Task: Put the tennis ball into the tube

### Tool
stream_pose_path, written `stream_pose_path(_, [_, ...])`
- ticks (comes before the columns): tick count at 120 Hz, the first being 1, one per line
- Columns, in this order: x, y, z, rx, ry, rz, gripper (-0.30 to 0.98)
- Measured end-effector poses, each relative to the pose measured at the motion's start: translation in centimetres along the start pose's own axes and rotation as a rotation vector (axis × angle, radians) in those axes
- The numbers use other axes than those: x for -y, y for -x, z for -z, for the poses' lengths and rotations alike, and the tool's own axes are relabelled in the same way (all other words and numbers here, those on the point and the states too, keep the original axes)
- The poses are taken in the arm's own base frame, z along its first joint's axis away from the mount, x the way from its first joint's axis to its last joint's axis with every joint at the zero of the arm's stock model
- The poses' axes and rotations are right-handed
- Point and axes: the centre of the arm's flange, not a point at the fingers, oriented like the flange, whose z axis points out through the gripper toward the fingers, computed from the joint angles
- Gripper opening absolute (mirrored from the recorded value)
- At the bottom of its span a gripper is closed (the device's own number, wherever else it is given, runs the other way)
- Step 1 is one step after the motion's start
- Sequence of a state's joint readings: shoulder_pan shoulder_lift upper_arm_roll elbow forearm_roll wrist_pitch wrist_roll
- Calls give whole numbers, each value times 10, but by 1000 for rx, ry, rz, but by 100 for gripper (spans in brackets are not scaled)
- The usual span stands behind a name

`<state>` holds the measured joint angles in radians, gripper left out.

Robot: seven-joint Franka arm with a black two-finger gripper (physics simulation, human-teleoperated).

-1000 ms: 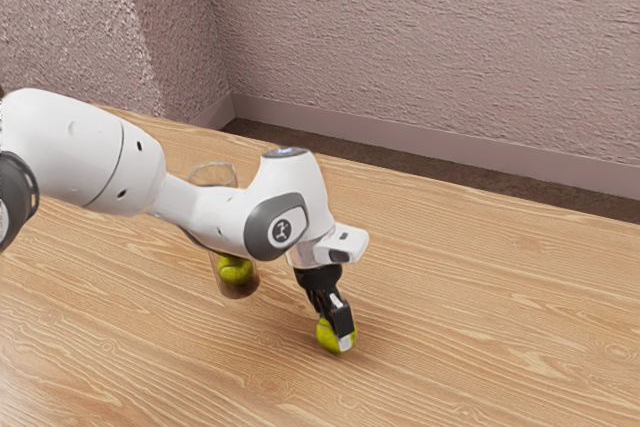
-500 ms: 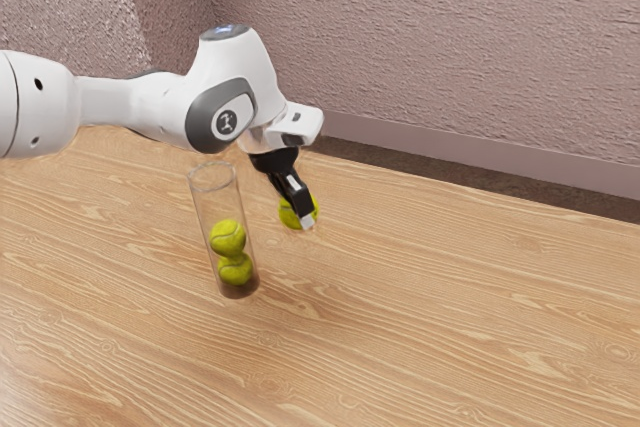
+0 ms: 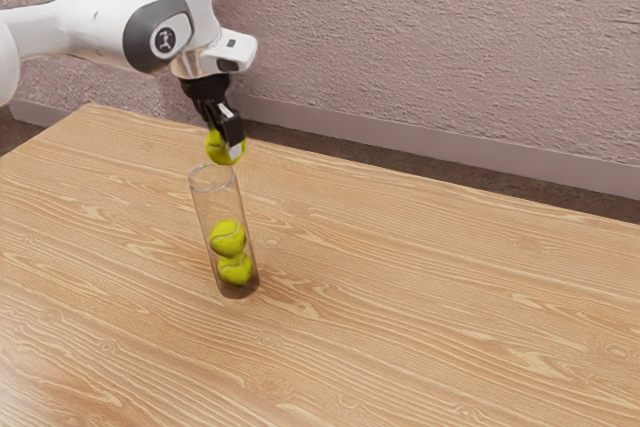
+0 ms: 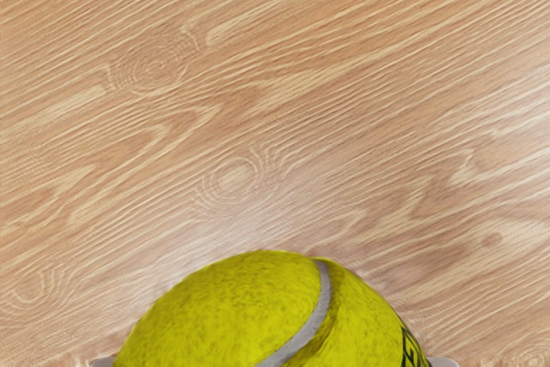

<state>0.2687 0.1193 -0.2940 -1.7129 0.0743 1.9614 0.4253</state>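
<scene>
On table (image 3: 400,277) | clear tube (image 3: 205,209) | two tennis balls (image 3: 228,239) stacked inside

A yellow-green tennis ball (image 4: 215,315) with a curving grey seam (image 4: 323,298) and partly visible dark lettering (image 4: 412,347) sits between pale fingertips (image 4: 444,362) of the gripper (image 3: 227,148), over the knotted, glossy wooden counter (image 4: 258,109).

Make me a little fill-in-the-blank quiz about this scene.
The gripper is closed on a tennis ____.
The clear tube contains ____ tennis balls.
In the exterior view, the held ball appears ____ the tube's rim, not below it.

Missing words: ball; two; above.
</scene>
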Motion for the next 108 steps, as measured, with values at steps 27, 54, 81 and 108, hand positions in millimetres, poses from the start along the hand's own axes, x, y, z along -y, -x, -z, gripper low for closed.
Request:
stream_pose_path(27, [11,13,1,54,0,17,54])
stream_pose_path(54, [4,10,32,63,-19,-6,64])
stream_pose_path(81, [-23,-5,46,67,-12,-71,67])
stream_pose_path(108, [-31,-8,55,68,-7,-145,68])
